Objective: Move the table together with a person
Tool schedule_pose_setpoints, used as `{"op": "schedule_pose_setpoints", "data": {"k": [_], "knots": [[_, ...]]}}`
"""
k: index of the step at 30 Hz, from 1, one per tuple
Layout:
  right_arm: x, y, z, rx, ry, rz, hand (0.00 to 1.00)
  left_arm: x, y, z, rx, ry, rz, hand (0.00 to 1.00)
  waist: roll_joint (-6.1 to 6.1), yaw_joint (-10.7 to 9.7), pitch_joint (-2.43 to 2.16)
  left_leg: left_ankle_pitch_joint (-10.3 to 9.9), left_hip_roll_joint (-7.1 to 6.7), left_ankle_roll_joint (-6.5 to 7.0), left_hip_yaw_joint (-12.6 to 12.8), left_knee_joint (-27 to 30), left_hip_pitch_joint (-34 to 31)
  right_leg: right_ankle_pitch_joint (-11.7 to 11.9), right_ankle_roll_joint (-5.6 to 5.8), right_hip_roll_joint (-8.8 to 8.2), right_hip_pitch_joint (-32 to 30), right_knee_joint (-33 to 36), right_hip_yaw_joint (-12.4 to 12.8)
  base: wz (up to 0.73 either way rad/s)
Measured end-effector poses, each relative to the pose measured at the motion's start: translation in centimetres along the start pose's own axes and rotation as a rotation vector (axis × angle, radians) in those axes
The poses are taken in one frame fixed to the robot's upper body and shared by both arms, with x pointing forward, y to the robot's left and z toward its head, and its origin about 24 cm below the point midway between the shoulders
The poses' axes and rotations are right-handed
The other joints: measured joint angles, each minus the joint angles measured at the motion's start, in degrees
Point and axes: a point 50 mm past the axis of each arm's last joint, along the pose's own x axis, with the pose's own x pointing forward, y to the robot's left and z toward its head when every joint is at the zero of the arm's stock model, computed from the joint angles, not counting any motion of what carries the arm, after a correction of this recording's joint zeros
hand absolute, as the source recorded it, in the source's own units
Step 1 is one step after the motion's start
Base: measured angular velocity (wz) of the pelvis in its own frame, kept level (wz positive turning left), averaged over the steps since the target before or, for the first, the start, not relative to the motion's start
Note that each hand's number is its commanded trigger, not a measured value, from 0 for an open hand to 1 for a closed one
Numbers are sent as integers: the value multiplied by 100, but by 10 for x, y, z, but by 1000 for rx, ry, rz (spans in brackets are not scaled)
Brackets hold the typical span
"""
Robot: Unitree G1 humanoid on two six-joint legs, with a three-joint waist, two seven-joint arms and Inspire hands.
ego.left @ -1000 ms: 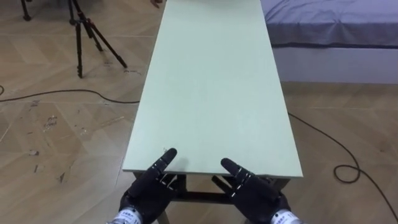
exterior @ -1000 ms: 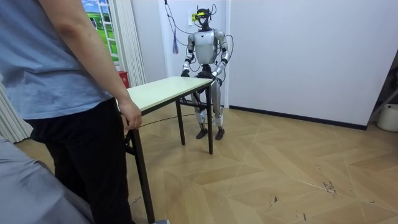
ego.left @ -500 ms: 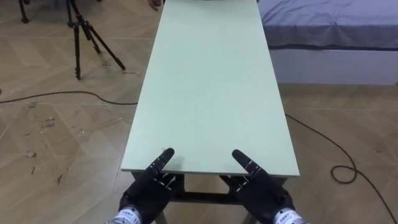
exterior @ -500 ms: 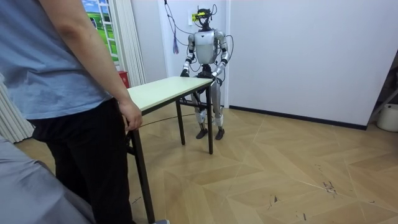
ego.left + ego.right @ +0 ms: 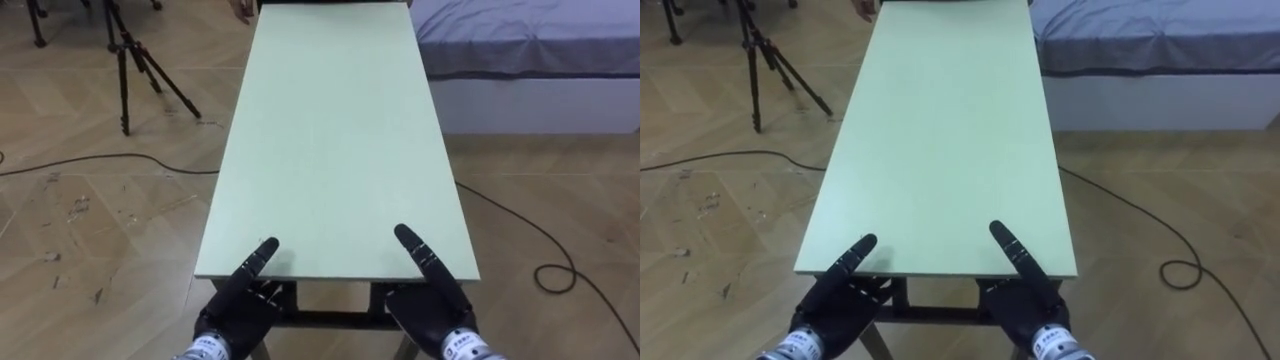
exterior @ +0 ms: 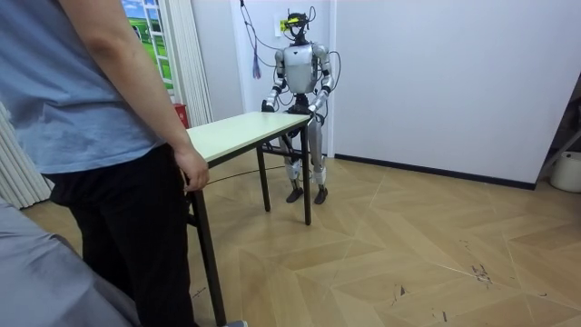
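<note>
Tabletop [image 5: 335,150] unlifted, the whole carry ahead, I judge: my left hand [image 5: 240,300] and right hand [image 5: 432,305] each lay a thumb on its near edge, grip beneath unclear; a person [image 6: 91,109] holds the far end.

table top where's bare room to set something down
The table is bare along its whole middle, between the long edges. Crowded only at the ends: the left hand and right hand at the near edge, a person's hand at the far end.
</note>
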Motion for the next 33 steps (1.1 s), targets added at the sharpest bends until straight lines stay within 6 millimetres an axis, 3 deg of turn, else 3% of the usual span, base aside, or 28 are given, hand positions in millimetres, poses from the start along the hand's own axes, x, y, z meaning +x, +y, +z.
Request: {"op": "schedule_pose_setpoints", "data": {"k": [9,10,12,13,33], "knots": [[1,3,-1,11,-3,7,0,0,-4,1,-65,-13,-23,0,1,-27,15,0,-4,0,0,10,-40,1,1,-5,-12,3,0,0],[1,3,-1,17,-5,8,26,0,-4,1,-73,-15,-24,5,-3,-27,17,0,-4,0,0,10,-40,1,1,-5,-13,0,0,0],[1,4,-2,33,-8,12,100,1,-6,2,-114,-20,-36,89,-17,-27,27,0,-4,0,-3,14,-53,1,2,-4,-52,-7,1,0],[1,4,-2,37,-9,14,100,1,-7,2,-120,-21,-37,100,-19,-26,28,0,-4,0,-2,15,-63,1,2,-4,-56,-7,1,0],[3,1,-4,33,-44,-57,100,3,-13,-4,-142,-17,-15,100,-31,62,52,0,-8,0,-14,4,-143,6,10,-5,-85,-23,10,0]]}}
